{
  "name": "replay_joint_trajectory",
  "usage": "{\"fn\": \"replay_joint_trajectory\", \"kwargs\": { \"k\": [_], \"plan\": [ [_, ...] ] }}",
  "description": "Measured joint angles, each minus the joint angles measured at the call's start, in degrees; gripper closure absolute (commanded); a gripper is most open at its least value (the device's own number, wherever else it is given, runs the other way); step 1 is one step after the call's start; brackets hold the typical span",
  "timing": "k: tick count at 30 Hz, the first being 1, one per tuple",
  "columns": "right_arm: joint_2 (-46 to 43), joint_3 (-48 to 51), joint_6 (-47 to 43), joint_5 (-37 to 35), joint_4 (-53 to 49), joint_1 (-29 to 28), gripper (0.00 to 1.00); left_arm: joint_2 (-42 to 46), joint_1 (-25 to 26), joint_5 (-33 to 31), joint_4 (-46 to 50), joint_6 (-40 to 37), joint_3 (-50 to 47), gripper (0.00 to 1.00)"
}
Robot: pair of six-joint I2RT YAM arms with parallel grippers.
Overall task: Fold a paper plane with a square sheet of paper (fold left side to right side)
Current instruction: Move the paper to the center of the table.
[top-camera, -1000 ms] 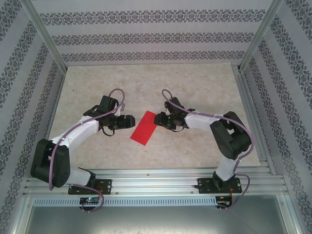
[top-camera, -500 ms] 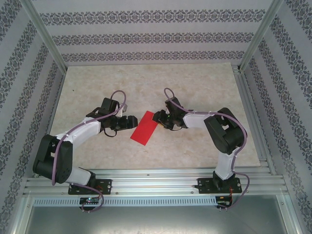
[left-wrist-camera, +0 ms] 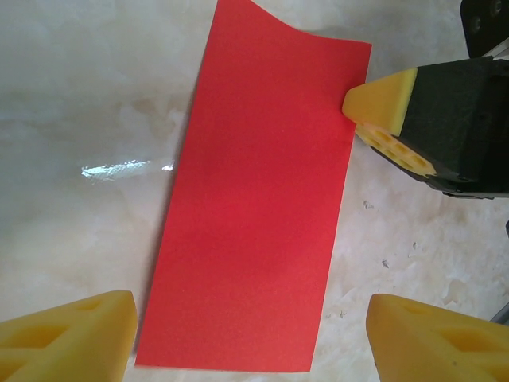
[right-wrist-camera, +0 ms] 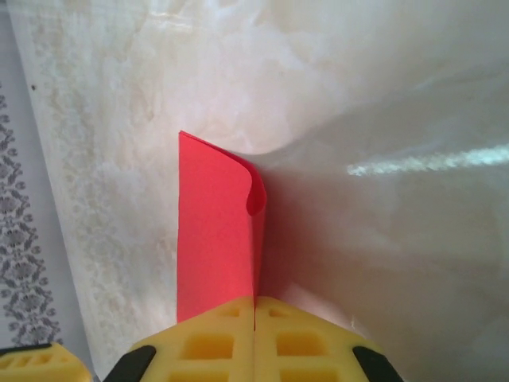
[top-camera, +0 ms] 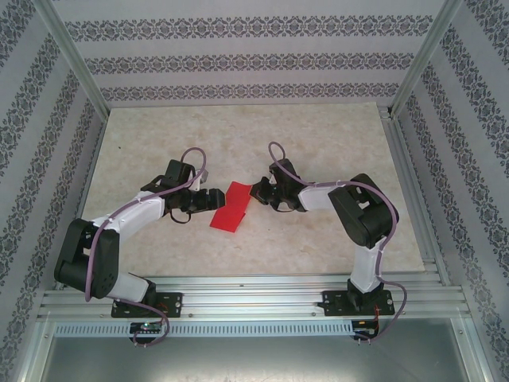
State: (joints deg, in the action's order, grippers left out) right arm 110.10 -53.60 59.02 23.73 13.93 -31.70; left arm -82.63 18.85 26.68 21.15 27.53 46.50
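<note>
One red paper (top-camera: 230, 209), two grippers: I see my right gripper (top-camera: 256, 193) pinching one corner, my left gripper (top-camera: 213, 195) spread wide, straddling the opposite end.

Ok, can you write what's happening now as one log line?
left pincer: open above folded red paper | right pincer: shut on its edge

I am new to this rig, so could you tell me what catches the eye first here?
The bright red paper, folded into a strip, lies at the centre of the pale marbled table. The right gripper is shut on one edge, where the sheet curls, while the left gripper stands open beside it.
</note>
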Motion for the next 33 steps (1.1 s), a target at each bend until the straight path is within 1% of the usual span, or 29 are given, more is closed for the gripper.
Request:
{"fn": "replay_joint_trajectory", "kwargs": {
  "k": [4,10,16,22,28,33],
  "plan": [
    [-0.9,0.9,-3.1,1.5,0.6,1.0,1.00,0.4,-2.0,1.8,-1.8,0.2,-0.7,0.21],
    [-6.6,3.3,-8.8,5.5,-0.1,3.7,1.00,3.5,-6.5,8.1,-6.3,2.6,-3.8,0.17],
    [-8.3,5.4,-9.5,9.9,1.1,6.7,1.00,2.7,-6.8,16.2,-14.9,8.7,-6.8,0.19],
    [-8.3,7.6,-9.2,12.1,1.5,8.3,1.00,-3.0,-5.8,19.6,-22.9,14.8,-9.5,0.30],
    [-8.1,7.7,-11.5,12.2,-0.6,9.7,1.00,-9.0,-2.6,19.8,-27.6,17.9,-9.6,0.33],
    [-5.8,7.9,-13.5,12.1,-1.6,10.7,1.00,-12.8,0.3,19.5,-28.4,18.4,-7.7,0.34]
  ]
}}
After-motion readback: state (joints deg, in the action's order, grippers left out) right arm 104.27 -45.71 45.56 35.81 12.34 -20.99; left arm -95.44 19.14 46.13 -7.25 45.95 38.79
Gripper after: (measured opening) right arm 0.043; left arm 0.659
